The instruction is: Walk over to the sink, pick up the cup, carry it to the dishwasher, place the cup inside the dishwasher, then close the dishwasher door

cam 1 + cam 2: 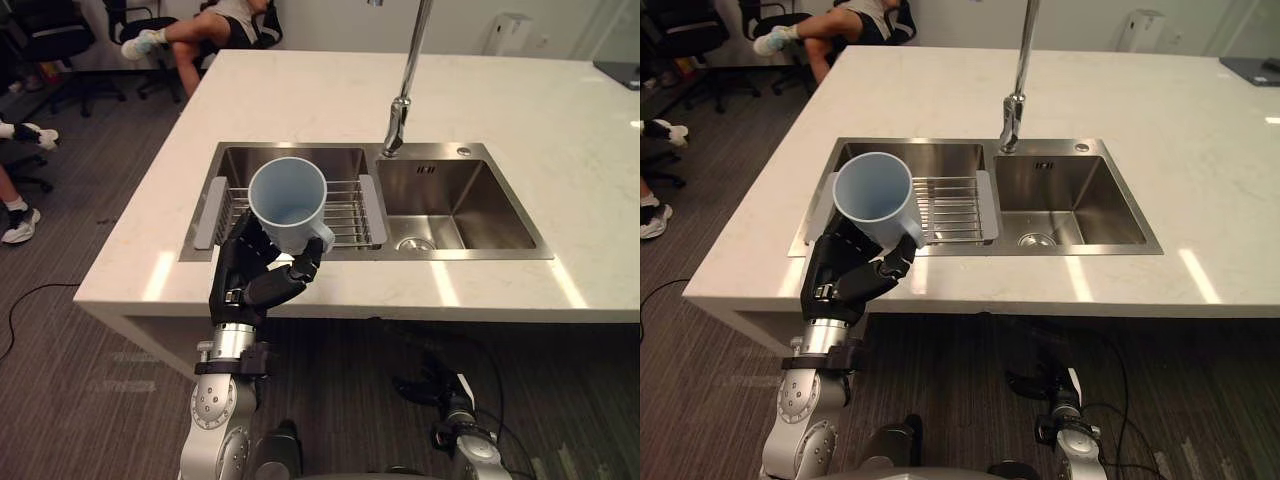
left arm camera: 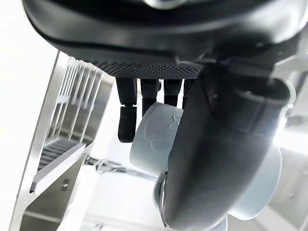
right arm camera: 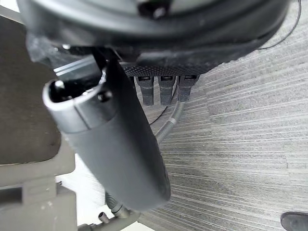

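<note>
Cup [image 1: 288, 200], pale blue: my left hand [image 1: 250, 285] gripped it, rack [image 1: 345, 215] at 2 o'clock; I judged pickup done, next needing a steady carry to the dishwasher.

Sink [image 1: 450, 255] set in counter [image 1: 560, 130]. Rack [image 1: 345, 215] in sink's left basin, drain [image 1: 415, 243] in right. Tap [image 1: 400, 110] behind sink, at the divider. Cup [image 1: 288, 200] in left hand [image 1: 250, 285], over sink's front-left rim. Person [image 1: 190, 30] far behind-left of sink.

White counter [image 1: 300, 100] holds a 2-basin steel sink [image 1: 500, 215] with wire rack [image 1: 345, 212].
</note>
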Available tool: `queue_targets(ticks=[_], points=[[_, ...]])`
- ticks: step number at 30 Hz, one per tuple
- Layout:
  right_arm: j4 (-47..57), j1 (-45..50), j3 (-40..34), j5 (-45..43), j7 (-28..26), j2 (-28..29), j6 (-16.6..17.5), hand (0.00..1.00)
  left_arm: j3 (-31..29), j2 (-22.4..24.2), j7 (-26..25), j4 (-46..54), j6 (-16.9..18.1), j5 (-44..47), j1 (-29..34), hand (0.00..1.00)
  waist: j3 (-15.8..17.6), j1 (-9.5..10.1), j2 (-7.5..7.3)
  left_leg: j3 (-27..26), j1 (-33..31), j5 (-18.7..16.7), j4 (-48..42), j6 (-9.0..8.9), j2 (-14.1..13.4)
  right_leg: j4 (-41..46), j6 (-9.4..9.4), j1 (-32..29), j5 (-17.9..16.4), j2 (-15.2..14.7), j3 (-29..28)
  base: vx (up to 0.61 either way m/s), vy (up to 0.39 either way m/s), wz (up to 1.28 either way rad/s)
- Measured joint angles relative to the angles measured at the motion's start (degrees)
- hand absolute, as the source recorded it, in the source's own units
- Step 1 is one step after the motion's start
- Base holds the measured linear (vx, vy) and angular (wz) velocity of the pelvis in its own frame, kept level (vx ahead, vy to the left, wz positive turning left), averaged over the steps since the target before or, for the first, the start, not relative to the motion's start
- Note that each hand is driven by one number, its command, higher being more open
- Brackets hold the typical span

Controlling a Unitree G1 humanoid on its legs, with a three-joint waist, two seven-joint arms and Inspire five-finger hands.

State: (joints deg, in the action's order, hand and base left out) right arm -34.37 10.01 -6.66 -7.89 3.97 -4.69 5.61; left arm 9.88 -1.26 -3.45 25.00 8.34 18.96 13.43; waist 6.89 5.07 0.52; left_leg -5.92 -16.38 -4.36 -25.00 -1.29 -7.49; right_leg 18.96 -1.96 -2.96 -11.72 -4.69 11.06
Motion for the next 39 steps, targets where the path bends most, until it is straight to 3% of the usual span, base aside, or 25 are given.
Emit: queue_targets(ticks=[1, 3, 5, 6, 7, 8, 10, 12, 19, 20, 22, 23, 25, 30, 36, 38, 39], points=[[1.0, 1.0, -0.5, 0.0, 0.2, -0.1, 0.0, 0.90, 1.0, 0.1, 0.1, 0.4, 0.1, 0.3, -0.1, 0.30, 0.0, -0.15, -0.07, -1.1, 0.2, -2.4, -4.5, 0.71, -0.7, 0.0, -0.32, 0.2, 0.3, -0.9, 1.3, -0.24, 0.112, 0.81], [4.2, 3.4, -0.6, 0.0, 0.3, 0.0, 0.0, 0.90, 2.8, 0.3, 0.3, 1.0, 0.1, 0.4, -0.9, 0.30, -0.1, -1.44, -0.08, -3.5, 3.2, -7.0, -10.5, 0.05, -4.3, 0.0, -1.93, 0.5, 1.3, -3.5, 4.5, -0.20, 0.208, 0.90], [5.3, 4.2, -0.7, -0.1, 0.3, 0.1, 0.1, 0.90, 3.6, 0.4, 0.8, 0.9, 0.2, 0.4, -1.7, 0.30, -0.5, -2.04, 0.22, -4.4, 6.1, -8.2, -9.6, -0.67, -6.4, -0.1, -3.15, 0.0, 2.0, -4.7, 5.8, -0.13, 0.307, 0.64], [5.3, 4.2, -1.5, 0.0, 0.3, -0.2, 0.2, 0.90, 4.3, 1.0, 1.0, 0.2, 0.8, 0.3, -2.3, 0.30, -1.9, -2.66, 1.74, -3.8, 9.3, -11.1, -1.8, -4.45, -6.1, -0.3, -4.30, -1.3, 2.5, -5.3, 6.5, -0.13, 0.404, 0.43], [3.0, 3.1, -1.7, -0.1, 0.4, 1.5, 0.1, 0.90, 4.0, -0.1, 1.0, -2.2, 1.4, 0.4, -3.5, 0.30, -2.3, -2.28, -0.25, -4.8, 10.3, -9.8, 2.4, -3.65, -3.4, -1.2, -5.10, -2.2, 3.3, -6.8, 4.6, -0.08, 0.315, 0.33], [2.4, 3.3, -1.7, -0.1, 0.2, 2.5, 0.1, 0.90, 3.8, -0.8, 0.7, -3.8, 1.5, 0.4, -3.9, 0.30, -2.7, -2.39, -1.17, -4.6, 10.5, -8.7, 3.7, -3.15, -1.9, -2.6, -5.20, -2.0, 3.6, -7.1, 3.5, -0.07, 0.234, 0.42], [-0.1, 3.9, -0.6, -0.4, -0.6, 3.4, 0.2, 0.90, 3.9, -1.7, 0.3, -8.5, 1.0, 0.4, -4.8, 0.30, -3.6, -3.77, -2.31, -2.4, 9.7, -7.3, 5.2, -1.51, 1.3, -7.1, -5.25, -0.2, 6.3, -7.7, 1.5, -0.04, 0.185, 0.65], [-4.1, 2.4, -0.4, -0.5, -0.6, 3.8, 0.1, 0.90, 3.9, -2.9, -0.1, -10.4, 0.5, 0.4, -4.8, 0.30, -3.7, -3.07, -2.45, -2.8, 9.0, -6.9, 5.6, -0.79, 3.0, -9.7, -5.28, 0.1, 8.6, -8.6, 0.5, -0.01, 0.214, 0.15], [-5.5, 1.8, -0.2, -0.4, -0.9, 2.9, 0.0, 0.90, 4.7, -3.2, 0.1, -10.3, 0.3, 0.3, -4.8, 0.30, -3.7, -3.25, -2.52, -2.4, 10.0, -6.7, 5.9, -0.54, 3.3, -9.4, -5.55, 1.1, 9.1, -8.3, 0.2, -0.02, 0.006, 0.02], [-5.4, 1.8, -0.2, -0.4, -1.0, 2.4, 0.0, 0.90, 5.2, -3.1, 0.1, -10.3, 0.3, 0.3, -4.8, 0.30, -3.7, -3.31, -2.52, -1.9, 9.9, -6.6, 6.0, -0.47, 3.2, -8.7, -4.66, 1.1, 8.4, -8.0, -0.7, -0.07, -0.044, 0.14], [-4.7, 2.2, 0.0, -0.4, -0.8, 2.4, 0.0, 0.90, 5.4, -3.1, 0.3, -10.1, 0.3, 0.2, -4.8, 0.30, -3.6, -3.79, -2.86, 0.0, 10.0, -6.4, 6.1, -0.25, 3.9, -6.7, -1.97, 1.0, 4.8, -7.3, -5.2, -0.08, -0.053, 0.46], [-4.3, 2.3, 0.5, -0.4, -0.5, 2.5, 0.0, 0.90, 5.4, -3.1, 0.3, -9.8, 0.3, 0.2, -4.8, 0.30, -3.5, -4.52, -3.39, 1.5, 9.8, -6.3, 5.8, -0.26, 4.6, -4.5, -2.15, 0.8, 2.3, -7.0, -8.2, -0.06, -0.080, 0.66], [-3.1, 2.5, 1.4, -0.4, -0.4, 2.5, 0.0, 0.90, 5.2, -2.8, 0.2, -9.2, 0.3, 0.2, -4.8, 0.30, -3.5, -4.21, -3.47, 3.0, 9.1, -6.4, 4.7, -0.53, 5.0, -1.9, -3.02, 0.2, -0.2, -6.3, -10.0, -0.05, -0.113, 0.55], [2.6, 2.4, 3.8, 0.2, -0.6, 3.2, 0.0, 0.90, 4.3, -0.9, 0.2, -5.7, 0.3, 0.2, -3.2, 0.30, -3.9, -2.20, -3.26, 7.7, 6.2, -6.2, 3.1, -1.95, 4.5, -1.0, -4.71, 0.3, -0.6, -5.4, -6.0, 0.01, -0.109, 0.46], [4.2, 1.3, 6.2, 0.3, -0.2, 3.7, 0.2, 0.90, 2.3, 0.3, -0.6, -4.9, 0.4, 0.3, -0.4, 0.30, -4.2, -0.62, -3.27, 15.3, 5.3, -2.2, 6.4, -3.95, 6.2, -3.5, -4.37, 3.7, -0.8, -4.8, -3.1, 0.03, -0.067, 0.69], [4.2, 1.3, 6.8, 0.4, -0.1, 3.8, 0.2, 0.90, 2.4, 0.3, -0.7, -4.9, 0.4, 0.4, 0.2, 0.30, -4.2, -0.62, -3.24, 14.4, 4.3, -0.7, 6.7, -4.44, 6.3, -4.3, -4.36, 4.7, -0.8, -4.8, -1.3, -0.06, -0.053, 0.83], [4.2, 1.3, 7.1, 0.4, 0.1, 3.9, 0.2, 0.90, 2.5, 0.3, -0.8, -4.9, 0.4, 0.4, 0.4, 0.30, -4.2, -0.99, -3.23, 11.7, 3.5, 1.1, 7.5, -3.81, 6.1, -5.0, -4.34, 5.7, -0.8, -4.8, 0.2, -0.11, -0.012, 1.21]])
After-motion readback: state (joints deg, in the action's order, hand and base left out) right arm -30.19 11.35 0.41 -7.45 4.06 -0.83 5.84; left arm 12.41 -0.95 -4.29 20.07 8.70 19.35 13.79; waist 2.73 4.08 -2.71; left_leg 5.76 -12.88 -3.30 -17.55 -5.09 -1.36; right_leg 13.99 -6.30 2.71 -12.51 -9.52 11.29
